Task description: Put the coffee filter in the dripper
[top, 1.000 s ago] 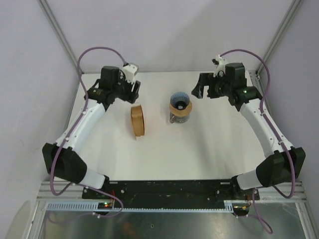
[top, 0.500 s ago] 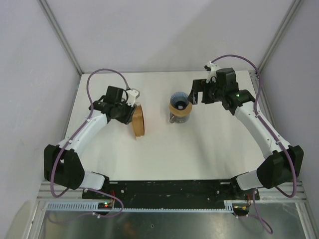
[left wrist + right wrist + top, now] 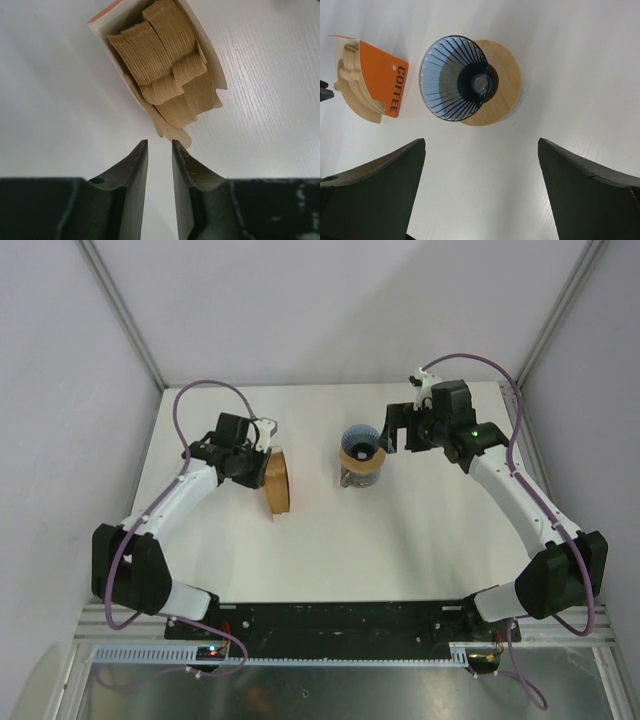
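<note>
The coffee filter [image 3: 170, 131] juts from the stack [image 3: 165, 60] just ahead of my left gripper [image 3: 159, 143], whose fingers are narrowly parted and empty, so I'm mid-pick and must next advance and pinch that sheet alone.

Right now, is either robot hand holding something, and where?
Nothing. The left gripper sits just short of the coffee filter; the right gripper is open, empty.

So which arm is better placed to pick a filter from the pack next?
Left. The left fingers are nearly at the coffee filter sticking out of the pack, nothing gripped yet. The right fingers stand wide open by the dripper, away from the pack.
</note>
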